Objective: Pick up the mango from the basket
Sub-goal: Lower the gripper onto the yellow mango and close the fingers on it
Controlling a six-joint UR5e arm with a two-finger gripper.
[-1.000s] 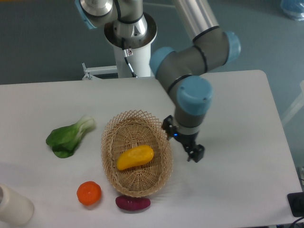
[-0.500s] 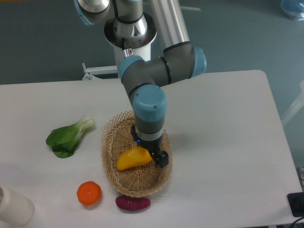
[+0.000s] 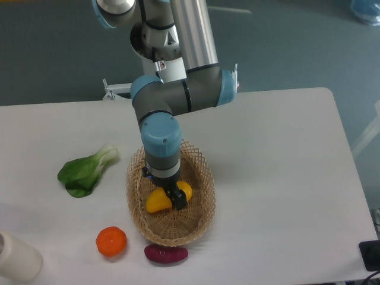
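The yellow-orange mango [image 3: 155, 202] lies in the middle of the tan wicker basket [image 3: 205, 208] on the white table. My gripper [image 3: 173, 199] points straight down into the basket, right over the mango's middle. One dark finger [image 3: 179, 199] crosses in front of the fruit, so yellow shows on both sides of it. The other finger is hidden behind the wrist. The jaws look open, straddling the mango, which still rests on the basket floor.
A green leafy vegetable [image 3: 83, 173] lies left of the basket. A round orange fruit [image 3: 111, 241] and a dark purple vegetable [image 3: 166, 254] sit by the basket's front rim. A white bottle [image 3: 15, 258] stands at the front left corner.
The arm swung left from beside the basket's right rim to above the mango and came down onto it. The mango and basket have stayed put.
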